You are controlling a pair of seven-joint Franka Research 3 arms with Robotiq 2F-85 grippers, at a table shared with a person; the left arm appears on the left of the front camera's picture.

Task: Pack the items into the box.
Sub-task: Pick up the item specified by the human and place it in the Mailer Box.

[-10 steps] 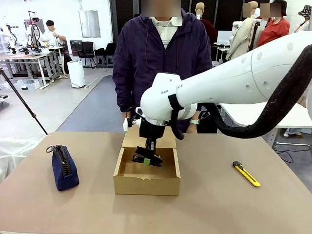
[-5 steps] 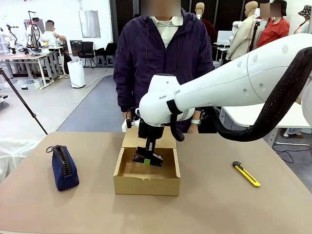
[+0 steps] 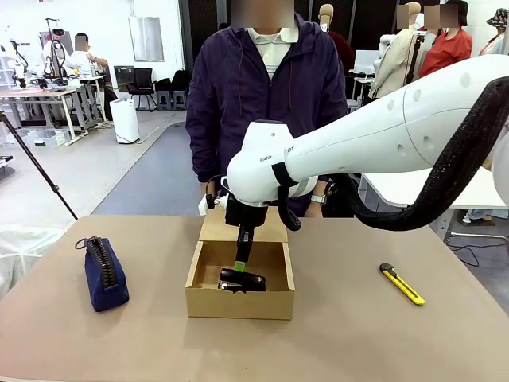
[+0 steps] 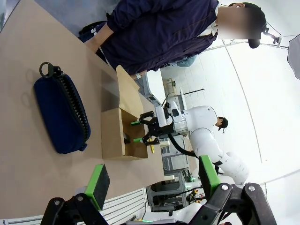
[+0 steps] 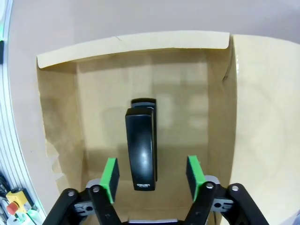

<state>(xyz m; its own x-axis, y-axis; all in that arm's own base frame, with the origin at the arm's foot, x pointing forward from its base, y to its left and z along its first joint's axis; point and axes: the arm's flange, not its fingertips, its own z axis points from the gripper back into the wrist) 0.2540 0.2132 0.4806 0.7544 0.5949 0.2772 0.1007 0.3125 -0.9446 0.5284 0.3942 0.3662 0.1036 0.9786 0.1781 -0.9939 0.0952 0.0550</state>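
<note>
Stapler [image 5: 140, 145] released, lies on box [image 3: 238, 304] floor below spread right claw [image 5: 151, 168].

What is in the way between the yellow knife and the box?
Nothing visible. Only bare table lies between the knife and the box, whose lid stands open. The right gripper hangs open over the stapler in the box, so it would likely need to lift out first.

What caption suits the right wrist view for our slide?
Right pincer open above the black stapler lying in the cardboard box.
</note>
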